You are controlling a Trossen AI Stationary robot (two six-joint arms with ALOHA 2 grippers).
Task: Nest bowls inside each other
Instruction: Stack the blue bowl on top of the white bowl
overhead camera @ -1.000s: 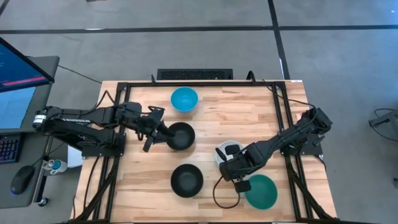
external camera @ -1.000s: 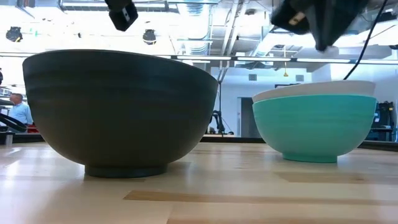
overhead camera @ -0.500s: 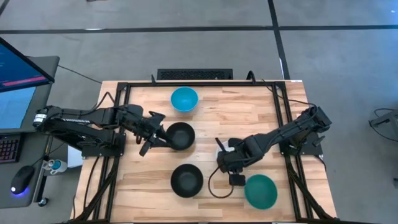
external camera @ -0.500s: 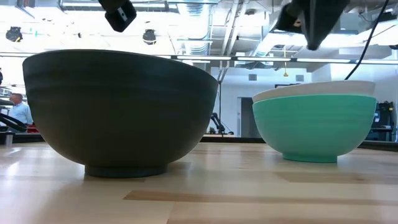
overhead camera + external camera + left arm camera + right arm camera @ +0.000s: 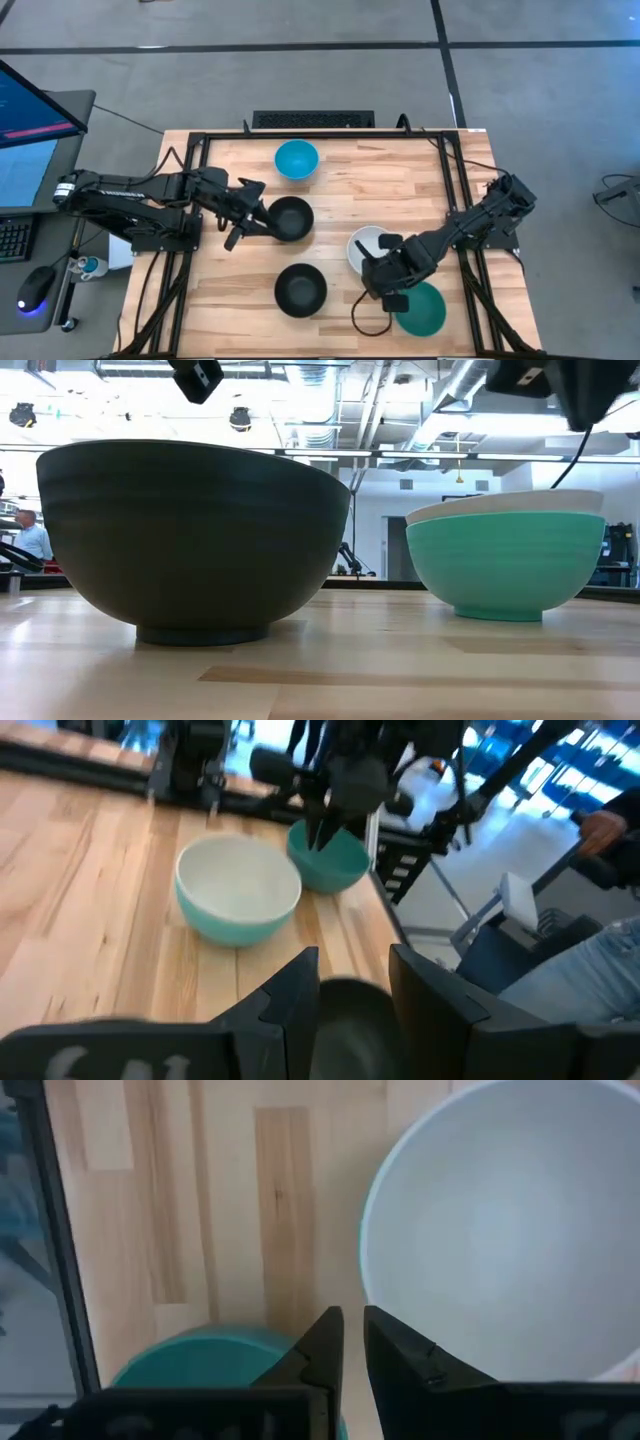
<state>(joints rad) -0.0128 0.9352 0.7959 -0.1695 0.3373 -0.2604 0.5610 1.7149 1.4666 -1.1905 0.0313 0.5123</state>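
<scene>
Several bowls stand on their bases on the wooden table. At the far side is a light blue bowl point(image 5: 296, 158). One black bowl point(image 5: 292, 220) is mid-table, another black bowl point(image 5: 300, 289) point(image 5: 190, 540) nearer. A white bowl point(image 5: 368, 243) point(image 5: 238, 885) sits nested in a light blue bowl point(image 5: 240, 928). The teal bowl point(image 5: 425, 310) point(image 5: 200, 1365) is at the near right. My left gripper point(image 5: 262, 215) point(image 5: 353, 960) hovers open above the mid-table black bowl's left rim. My right gripper point(image 5: 383, 283) point(image 5: 352, 1318) points down over bare wood between the white and teal bowls, its fingers narrowly apart and holding nothing.
Black frame rails point(image 5: 452, 180) run along the table's edges. A cable loop point(image 5: 360, 322) hangs by my right gripper. A monitor point(image 5: 30, 110) stands off the table's left side. A person point(image 5: 30, 540) stands far behind the table. Bare wood lies at the far right and near left.
My right gripper swung toward the table's left over the white bowl, then came back toward the near edge and the teal bowl, rolling its wrist; the white bowl now shows uncovered. My left gripper has rolled a little in place. No bowl has moved.
</scene>
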